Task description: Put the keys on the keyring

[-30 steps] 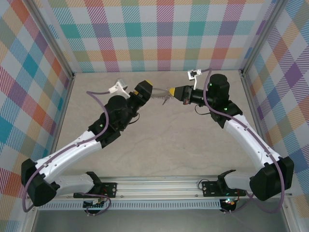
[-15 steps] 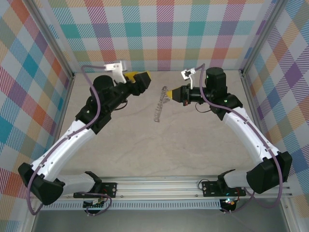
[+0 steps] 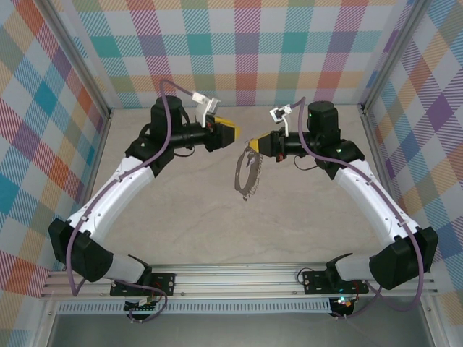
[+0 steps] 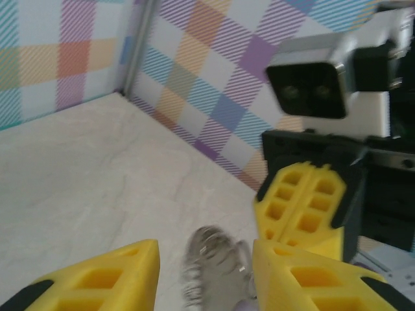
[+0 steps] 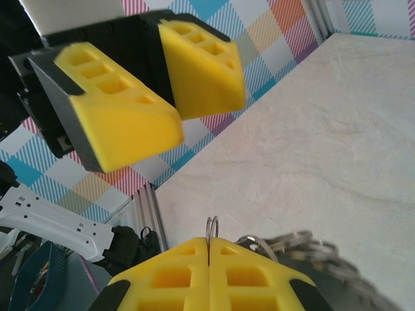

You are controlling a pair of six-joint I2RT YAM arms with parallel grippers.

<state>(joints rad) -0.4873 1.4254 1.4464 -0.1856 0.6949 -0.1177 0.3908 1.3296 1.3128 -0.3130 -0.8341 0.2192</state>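
At the centre of the top view, the right gripper (image 3: 254, 143) pinched the keyring (image 3: 239, 177) tight — the hoop dangled below it. Just left, the left gripper (image 3: 235, 133) stood parted, holding nothing.

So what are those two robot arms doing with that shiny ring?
They're working on a keyring. The right hand is pinched shut on the top of it, so the ring dangles in the air above the table. The left hand is open and points at the ring from the other side, with a gap between them.
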